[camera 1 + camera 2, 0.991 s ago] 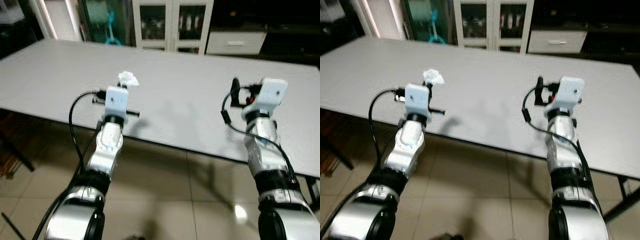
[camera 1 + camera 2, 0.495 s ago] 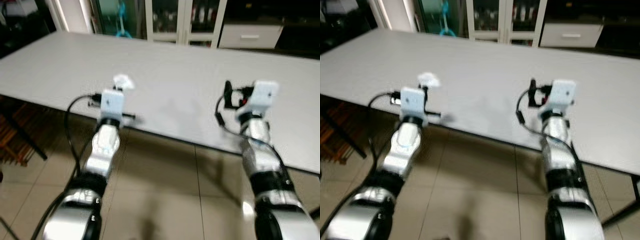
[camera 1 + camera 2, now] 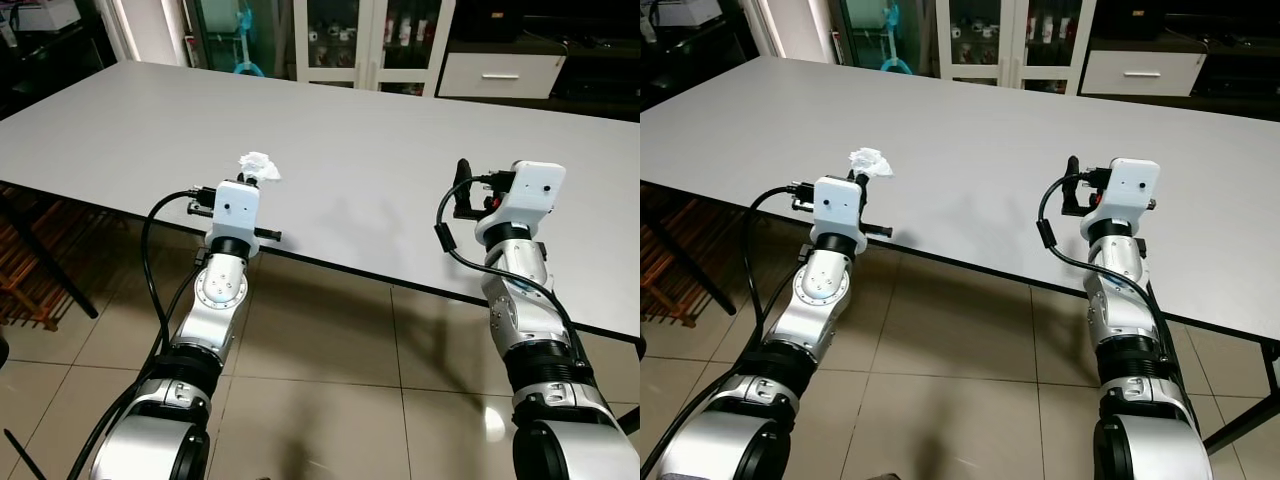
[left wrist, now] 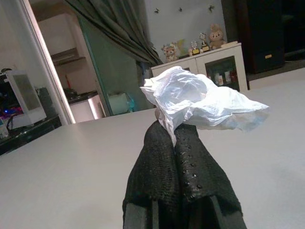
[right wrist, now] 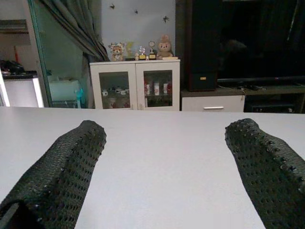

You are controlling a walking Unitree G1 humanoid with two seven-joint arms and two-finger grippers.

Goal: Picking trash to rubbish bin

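A: Where was the trash at that frame?

B: In the left hand (image 4: pixel 177 138). Crumpled white tissue (image 4: pixel 200 102) was pinched at the fingertips (image 4: pixel 157 143), both fingers pressed flat together on a fold of it. The rest of the wad bloomed out past the tips.

A: On the table or off it?

B: Looked lifted. Head camera put the tissue (image 3: pixel 258 165) over the near left part of the grey table (image 3: pixel 380 150), just beyond the left wrist. Wrist view showed table surface behind and under it, so I'd judge it clear of the top, though contact was hard to rule out.

A: Why the tip pinch?

B: Soft, light, shapeless item. A small fold is enough to carry it, and closing fully keeps it from slipping.

A: Right side?

B: Right hand (image 5: pixel 167 167) was spread wide, nothing between the fingers, just bare table ahead. Held level over the near right edge, well apart from the tissue. Reads as parked, kept out of the way.

A: Bin?

B: Couldn't place one. White cabinet (image 3: pixel 375 40) at the far wall, tiled floor (image 3: pixel 330 380) beneath. Pick looked done, drop-off not yet.
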